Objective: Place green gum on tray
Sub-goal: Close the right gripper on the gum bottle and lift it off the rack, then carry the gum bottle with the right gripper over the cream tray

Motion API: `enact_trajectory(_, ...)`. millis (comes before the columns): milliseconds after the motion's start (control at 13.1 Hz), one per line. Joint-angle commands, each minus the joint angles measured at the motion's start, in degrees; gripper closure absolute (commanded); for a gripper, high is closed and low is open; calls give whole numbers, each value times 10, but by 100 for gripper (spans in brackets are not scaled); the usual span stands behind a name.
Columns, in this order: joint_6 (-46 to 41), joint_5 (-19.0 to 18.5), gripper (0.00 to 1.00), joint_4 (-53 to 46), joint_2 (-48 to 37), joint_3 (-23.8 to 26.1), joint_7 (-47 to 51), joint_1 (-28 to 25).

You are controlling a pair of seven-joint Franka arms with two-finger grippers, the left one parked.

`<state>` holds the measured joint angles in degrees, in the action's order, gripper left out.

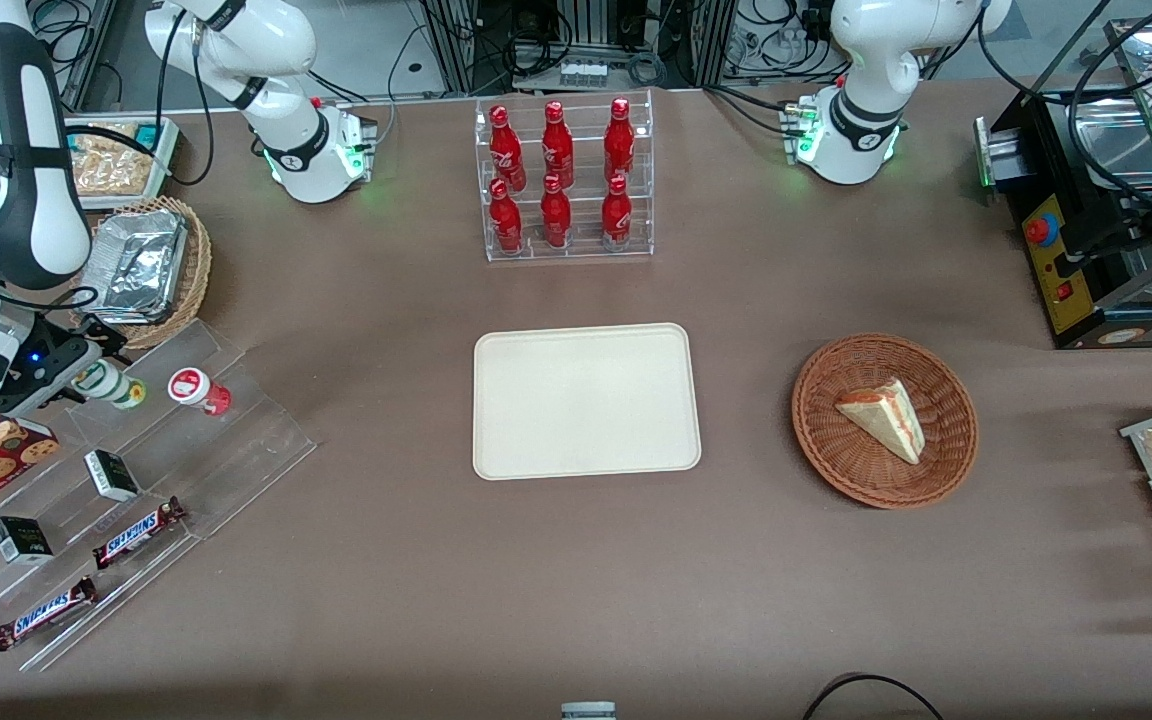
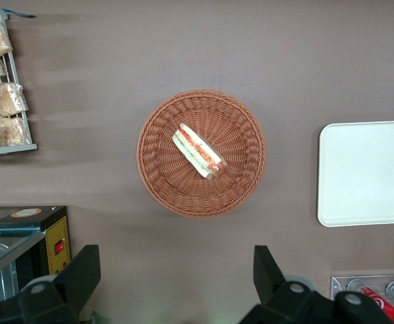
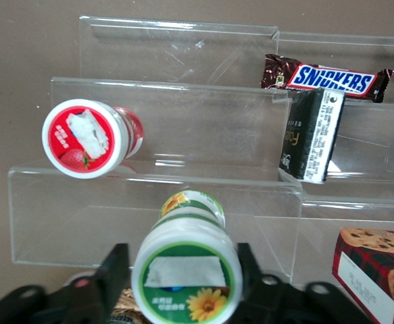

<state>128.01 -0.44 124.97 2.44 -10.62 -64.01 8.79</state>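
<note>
We see the green gum (image 3: pixel 186 273), a small white bottle with a green-rimmed sunflower label and a green-yellow band, lying on the top step of a clear acrylic display rack (image 1: pixel 186 440) at the working arm's end of the desk (image 1: pixel 576 560), with the gripper (image 1: pixel 86 375) at its cap end and its two black fingers (image 3: pixel 112 270) closing on the bottle from either side. Just beside it rests the red-topped strawberry gum bottle (image 3: pixel 88 137); lower steps hold a small black box (image 3: pixel 311 135) and Snickers bars (image 3: pixel 328 77), with a cookie box (image 3: pixel 379 270) alongside. The cream tray (image 1: pixel 586 400) lies bare mid-desk, well apart.
</note>
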Motion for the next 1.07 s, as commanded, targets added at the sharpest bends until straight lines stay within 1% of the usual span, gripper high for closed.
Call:
enact_trajectory(0, 9, 14, 100, 9, -10, 2, -10, 3)
enact_trajectory(229, -28, 14, 100, -34, -9, 19, 19, -4)
enact_trajectory(381, -72, 14, 100, -82, 0, 26, 55, -25)
enact_trajectory(534, -104, 15, 100, -122, 15, 26, 122, -71)
enact_trajectory(686, -123, 14, 100, -138, 19, 26, 204, -120)
enact_trajectory(992, -124, 14, 100, -140, 32, 26, 366, -220)
